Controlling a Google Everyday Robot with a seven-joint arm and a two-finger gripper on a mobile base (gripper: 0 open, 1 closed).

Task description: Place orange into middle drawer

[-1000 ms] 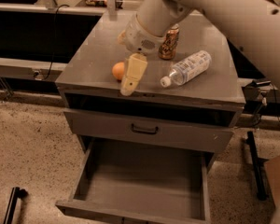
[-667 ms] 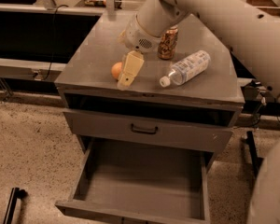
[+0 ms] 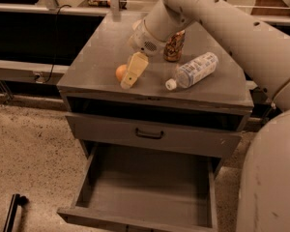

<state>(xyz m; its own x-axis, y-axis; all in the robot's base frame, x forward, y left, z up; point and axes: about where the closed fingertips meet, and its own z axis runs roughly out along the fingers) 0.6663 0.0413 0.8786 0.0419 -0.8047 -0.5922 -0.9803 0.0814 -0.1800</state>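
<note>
Over the last second I am seeing the pincer (image 3: 128, 77) moving down above the surface (image 3: 94, 52); it is now just above the orange (image 3: 119, 73), which is staying put near the front left edge, left of the frame's centre. I am unable to tell whether the pincer is released or clenched. I am judging the grasp as only being set up; the middle drawer (image 3: 150, 192) is standing pulled out, bare, at the bottom. The arm is reaching down from the upper right, wrist angling down-left, passing the can (image 3: 174, 46) and bottle (image 3: 193, 70)
</note>
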